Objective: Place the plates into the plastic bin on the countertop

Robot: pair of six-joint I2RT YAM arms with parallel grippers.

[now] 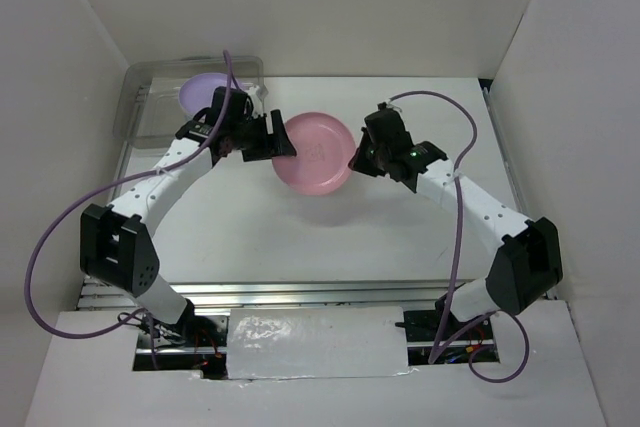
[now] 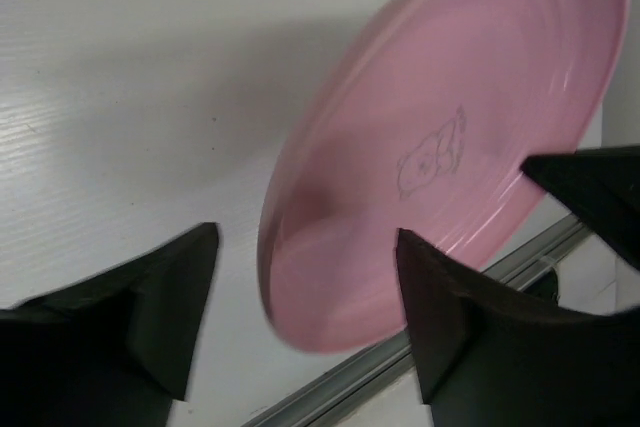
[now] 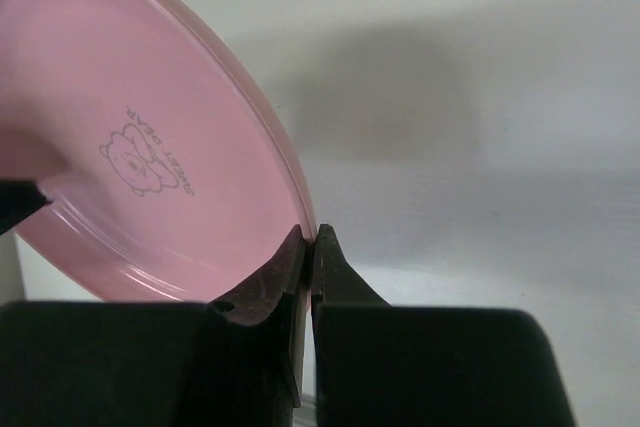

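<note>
Two grippers meet at one pink plate [image 1: 318, 153], just to the right of the bin [image 1: 135, 112].
The right gripper [image 3: 310, 242] is pinched tight on the plate's edge that is farthest from the bin and holds it tilted, up off the table [image 1: 300, 237]. The left gripper [image 1: 285, 144] is wide open, with a finger on each side of the edge nearest the bin, not squeezing. A purple plate [image 1: 200, 92] lies in the bin. This looks like a pass from one arm to the other. To do it well, the left gripper should close firmly on the rim first. Only then should the right one let go. A slow carry over the bin wall would help stop the plate slipping.
</note>
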